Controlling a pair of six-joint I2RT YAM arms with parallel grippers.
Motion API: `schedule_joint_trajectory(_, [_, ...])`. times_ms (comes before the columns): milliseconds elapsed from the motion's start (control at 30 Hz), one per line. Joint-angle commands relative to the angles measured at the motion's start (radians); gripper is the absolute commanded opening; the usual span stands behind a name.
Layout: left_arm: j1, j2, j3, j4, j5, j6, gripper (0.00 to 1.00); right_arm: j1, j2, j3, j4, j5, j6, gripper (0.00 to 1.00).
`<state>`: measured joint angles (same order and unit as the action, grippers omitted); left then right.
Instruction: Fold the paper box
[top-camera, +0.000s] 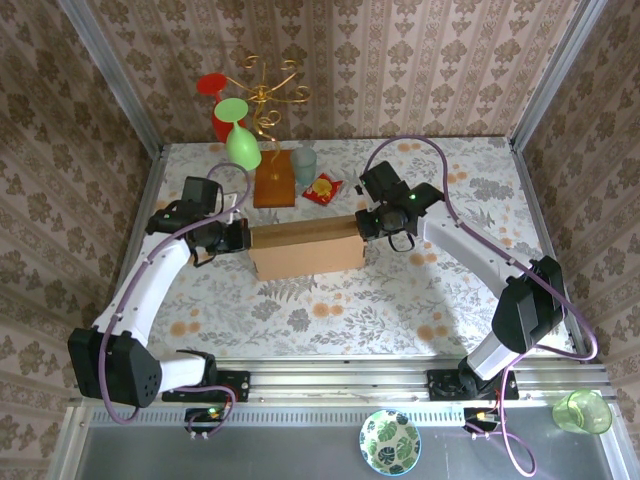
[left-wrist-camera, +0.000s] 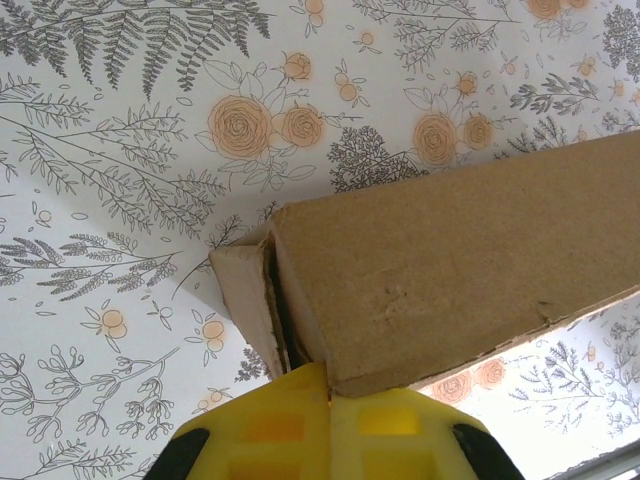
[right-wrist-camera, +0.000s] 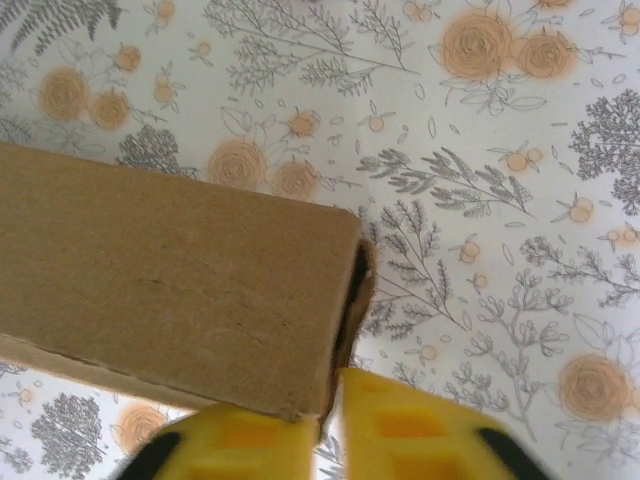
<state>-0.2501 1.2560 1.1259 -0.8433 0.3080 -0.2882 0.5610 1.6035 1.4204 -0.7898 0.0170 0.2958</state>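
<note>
The paper box (top-camera: 305, 250) is a plain brown cardboard box lying mid-table, folded into a long shallow shape. My left gripper (top-camera: 243, 237) is at its left end. In the left wrist view its yellow fingers (left-wrist-camera: 275, 420) are pressed together, and the box's corner (left-wrist-camera: 430, 270) rests on their tips; the left gripper (left-wrist-camera: 328, 378) is shut. My right gripper (top-camera: 363, 224) is at the box's right end. The right gripper (right-wrist-camera: 332, 395) shows a narrow gap between its jaws, with the lower edge of the box's end wall (right-wrist-camera: 352, 300) just above that gap.
Behind the box stand a gold wire stand on a wooden block (top-camera: 274, 178), a green glass (top-camera: 243, 146), a red glass (top-camera: 222, 105), a clear cup (top-camera: 304, 165) and a snack packet (top-camera: 322, 188). A patterned bowl (top-camera: 390, 440) and a green cup (top-camera: 582, 410) sit in front of the rail.
</note>
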Motion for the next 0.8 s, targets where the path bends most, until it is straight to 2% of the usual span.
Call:
schedule_joint_trajectory(0, [-0.011, 0.007, -0.028, -0.028, -0.03, -0.022, 0.0, 0.005, -0.025, 0.045, -0.085, -0.045, 0.076, 0.29])
schedule_joint_trajectory(100, [-0.012, 0.009, -0.022, -0.028, -0.041, -0.023, 0.0, -0.001, -0.05, 0.053, -0.093, -0.069, 0.168, 0.43])
schedule_joint_trajectory(200, [-0.014, 0.015, -0.017, -0.027, -0.04, -0.029, 0.0, -0.01, -0.079, 0.042, -0.075, -0.104, 0.257, 0.53])
schedule_joint_trajectory(400, [-0.024, 0.019, -0.022, -0.014, -0.041, -0.041, 0.0, -0.03, -0.133, 0.022, -0.028, -0.175, 0.455, 0.57])
schedule_joint_trajectory(467, [-0.028, 0.019, -0.023, -0.013, -0.044, -0.045, 0.0, -0.035, -0.164, -0.007, 0.005, -0.173, 0.567, 0.64])
schedule_joint_trajectory(600, [-0.035, 0.015, -0.025, -0.007, -0.049, -0.054, 0.0, -0.055, -0.243, -0.156, 0.203, -0.225, 0.923, 0.72])
schedule_joint_trajectory(767, [-0.041, 0.008, -0.036, -0.001, -0.05, -0.065, 0.0, -0.062, -0.26, -0.285, 0.398, -0.278, 1.269, 0.75])
